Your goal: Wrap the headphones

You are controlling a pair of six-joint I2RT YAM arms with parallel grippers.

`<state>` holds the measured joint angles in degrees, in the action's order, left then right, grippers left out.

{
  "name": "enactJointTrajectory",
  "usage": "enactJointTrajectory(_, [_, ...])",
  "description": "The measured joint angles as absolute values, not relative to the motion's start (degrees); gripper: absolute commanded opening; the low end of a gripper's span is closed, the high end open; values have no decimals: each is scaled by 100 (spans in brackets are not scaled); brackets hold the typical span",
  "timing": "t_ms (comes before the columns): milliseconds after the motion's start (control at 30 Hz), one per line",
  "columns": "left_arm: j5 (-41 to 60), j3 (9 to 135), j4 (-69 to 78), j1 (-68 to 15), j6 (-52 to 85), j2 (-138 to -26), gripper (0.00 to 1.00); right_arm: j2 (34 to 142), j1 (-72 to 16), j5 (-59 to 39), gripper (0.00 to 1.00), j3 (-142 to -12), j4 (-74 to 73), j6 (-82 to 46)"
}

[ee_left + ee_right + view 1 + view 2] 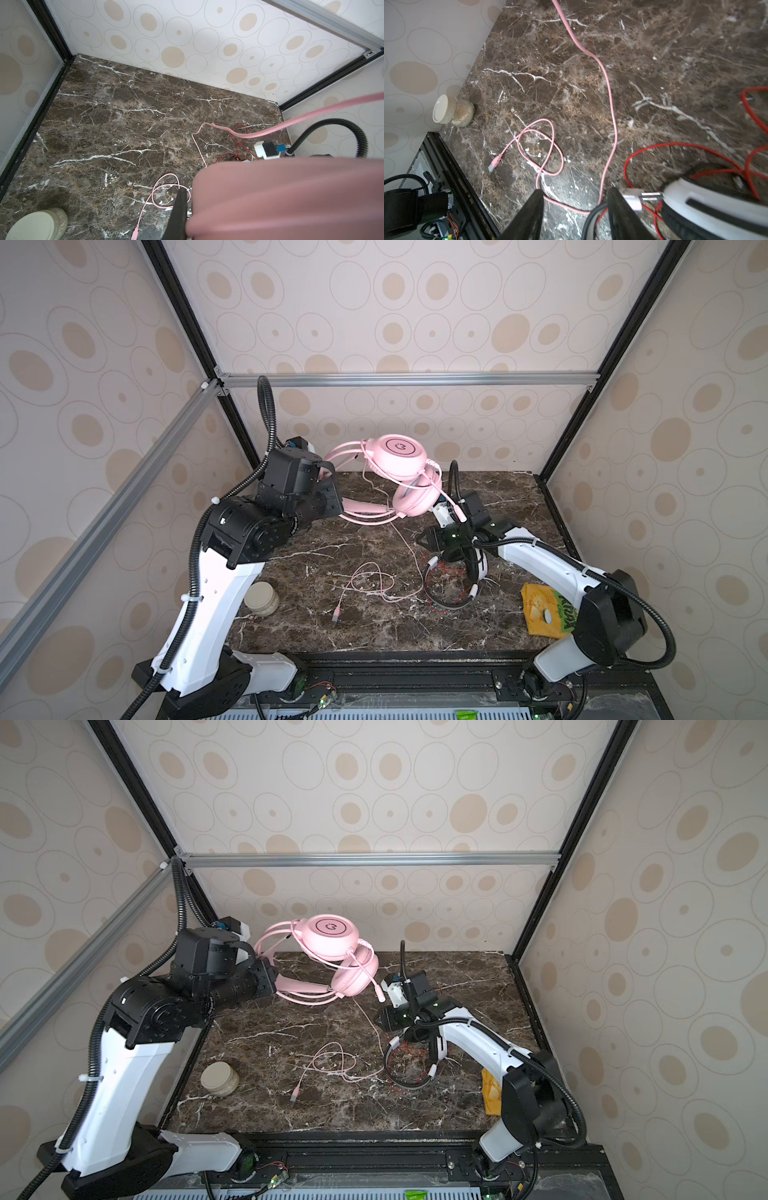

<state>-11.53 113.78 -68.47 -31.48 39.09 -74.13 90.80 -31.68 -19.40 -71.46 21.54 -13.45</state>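
Note:
The pink headphones (405, 456) (334, 936) hang above the back of the marble table. My left gripper (338, 506) (272, 979) is shut on their headband, which fills the left wrist view as a pink blur (291, 197) beside one dark finger (178, 207). Their pink cable (370, 580) (610, 108) drops to the table and ends in a loose loop. The white-and-black headphones (478, 568) (716, 203) lie on the table with a thin red cable (675, 147). My right gripper (430, 541) (575, 199) hovers open just above them, with the pink cable lying on the table below its fingers.
A jar with a cream lid (261, 598) (219, 1078) stands near the table's front left. A yellow and green snack bag (548, 608) lies at the front right under my right arm. Patterned walls and a black frame enclose the table (291, 626).

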Motion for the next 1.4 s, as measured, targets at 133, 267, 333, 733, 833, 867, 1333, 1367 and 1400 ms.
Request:
enactJointTrajectory(133, [-696, 11054, -6541, -3146, 3879, -6877, 0, 9312, -3345, -1979, 53, -7297, 1905, -1339])
enactJointTrajectory(267, [19, 10372, -5878, -3146, 3785, -6023, 0, 9319, -3450, -2036, 53, -7238, 1616, -1315])
enactJointTrajectory(333, [259, 10263, -5677, -3151, 3741, -5817, 0, 9264, -3479, -2056, 53, -7087, 1435, -1299])
enactJointTrajectory(733, [-27, 10337, -5380, -3148, 3704, -7312, 0, 8499, -3498, -2536, 52, -5933, 749, -1479])
enactJointTrajectory(833, [-395, 10294, -5614, -3138, 3712, -7708, 0, 8449, -3498, -2755, 52, -5699, 469, -1693])
enactJointTrajectory(867, [-506, 10230, -5660, -3129, 3719, -7747, 0, 8440, -3500, -2821, 53, -5605, 366, -1780])
enactJointTrajectory(1333, [-1057, 9992, -5789, -2978, 3765, -7347, 0, 9498, -4379, -1957, 53, -5524, -993, -3568])
enactJointTrajectory(1367, [-1066, 9959, -5793, -2956, 3765, -7345, 0, 9618, -4427, -1813, 53, -5575, -1031, -3653])
enactJointTrajectory(1400, [-1068, 9924, -5795, -2934, 3765, -7345, 0, 9723, -4453, -1680, 53, -5623, -1100, -3743])
